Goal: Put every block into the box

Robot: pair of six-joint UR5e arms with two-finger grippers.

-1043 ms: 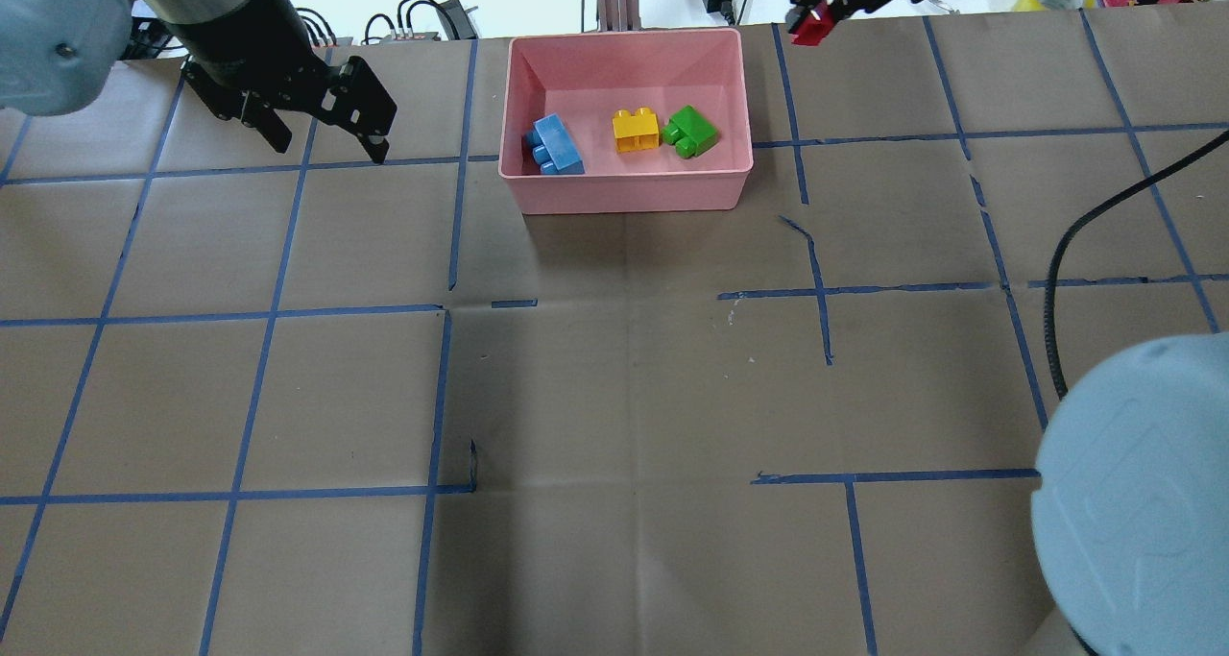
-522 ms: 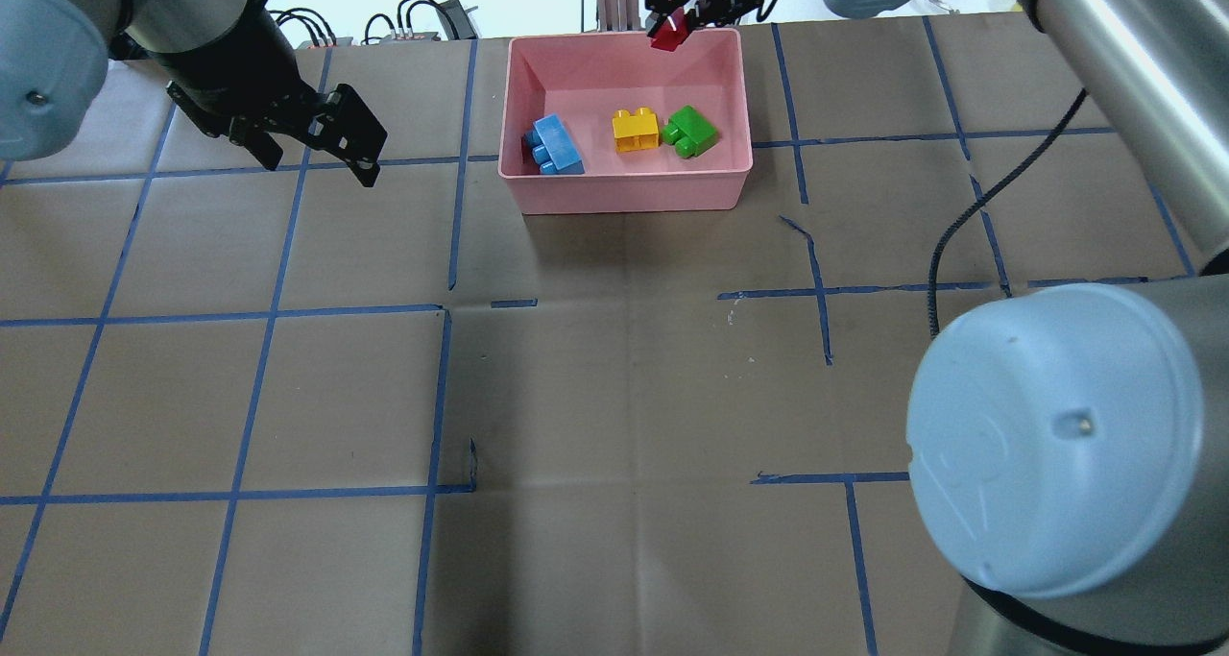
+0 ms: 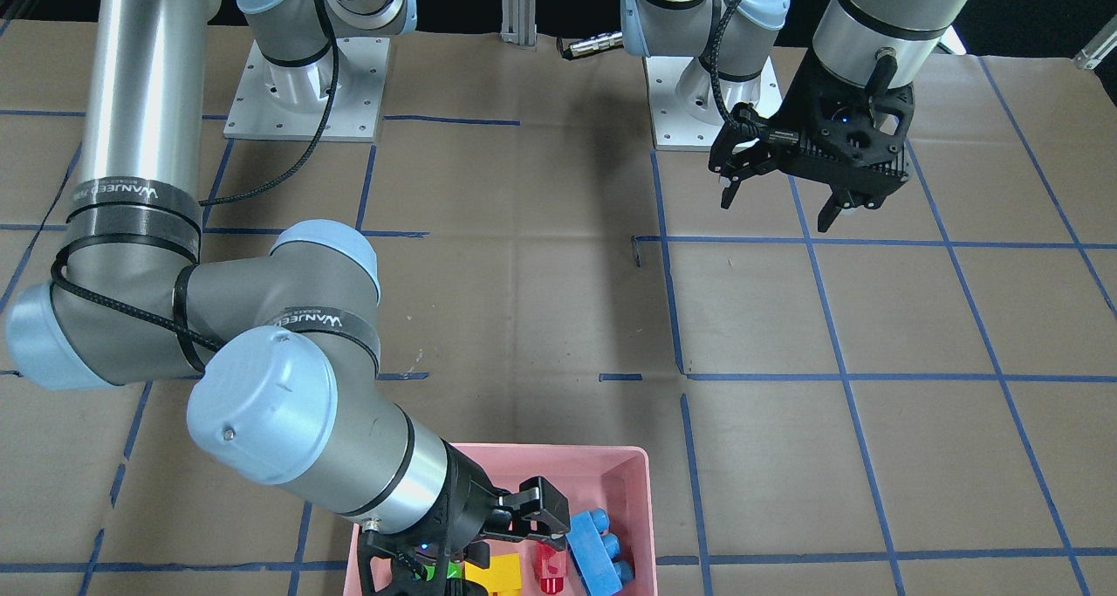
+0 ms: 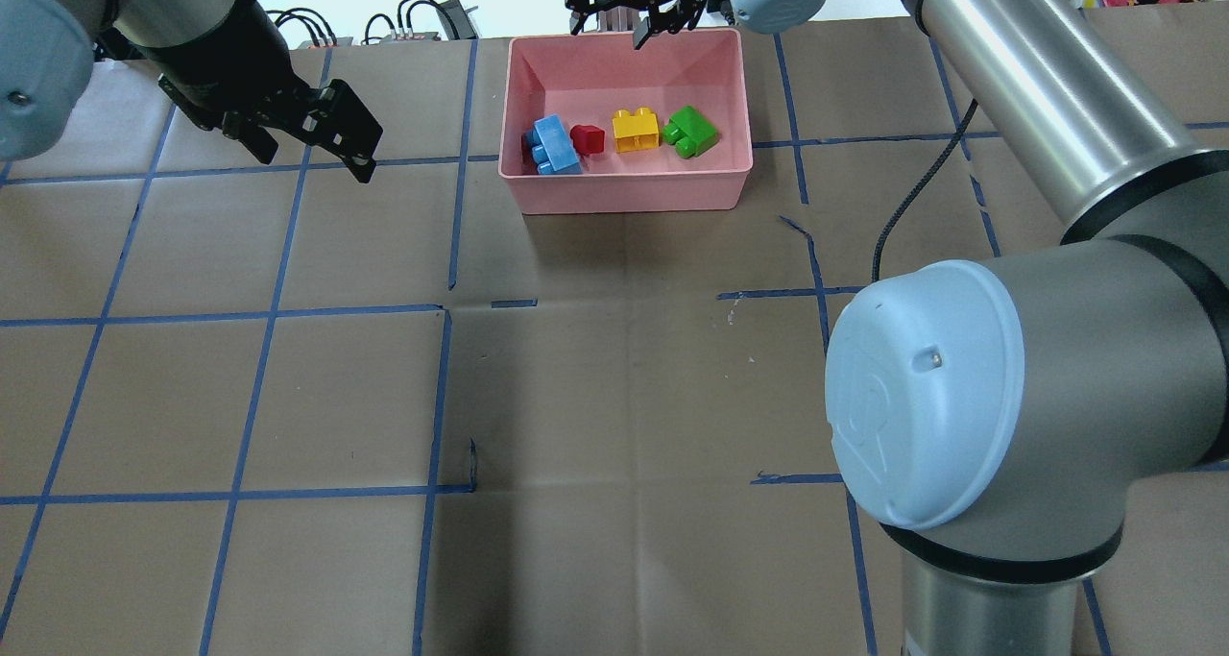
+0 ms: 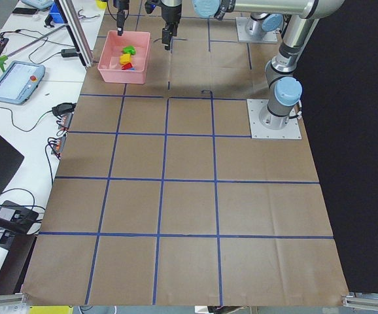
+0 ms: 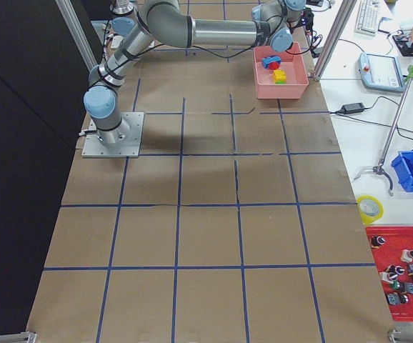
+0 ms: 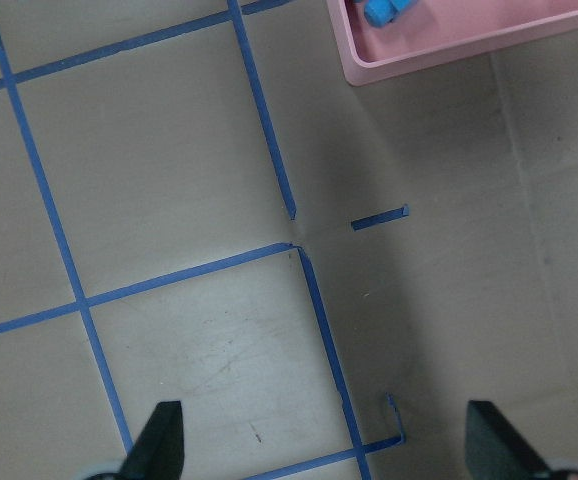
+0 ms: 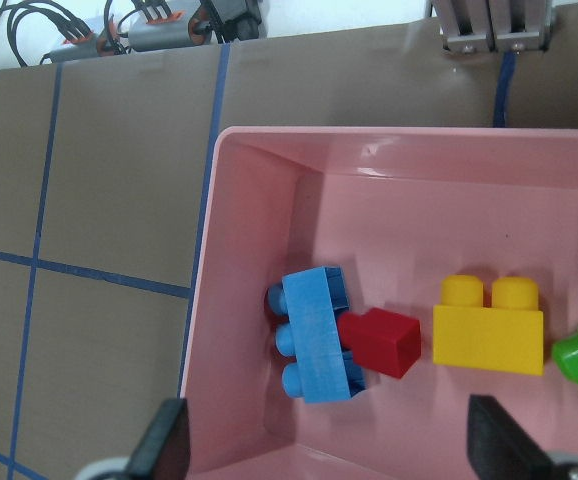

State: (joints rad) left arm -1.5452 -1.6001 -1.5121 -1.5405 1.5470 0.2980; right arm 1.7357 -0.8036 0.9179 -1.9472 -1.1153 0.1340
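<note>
The red block (image 4: 588, 139) has been let go. A second ago it was pinched in the right gripper (image 4: 608, 24), beyond the upper right corner of the box (image 4: 634, 193) in the overhead view. Half a second ago it was being carried over the back rim. Now it is seen lying on the box floor, left of centre, touching the blue block (image 4: 555, 145) and just beside the yellow block (image 4: 636, 130). The green block (image 4: 691, 132) is found close on the yellow one's right. These three have not been disturbed by the drop.

The right gripper is held over the back rim, at the top centre of the overhead view. Its jaws are spread and nothing is kept between them. In the right wrist view the two fingertips are seen wide apart at the lower corners, with the blocks below.

The left gripper (image 4: 307, 157) is placed at the upper left of the overhead view, above the table (image 4: 614, 397) and well apart from the box. Its jaws are also spread and empty, and it has shifted only slightly.

All four blocks can now be counted inside the box, so the task is judged to be done. Only a withdrawal of the arms would seem to be left.
</note>
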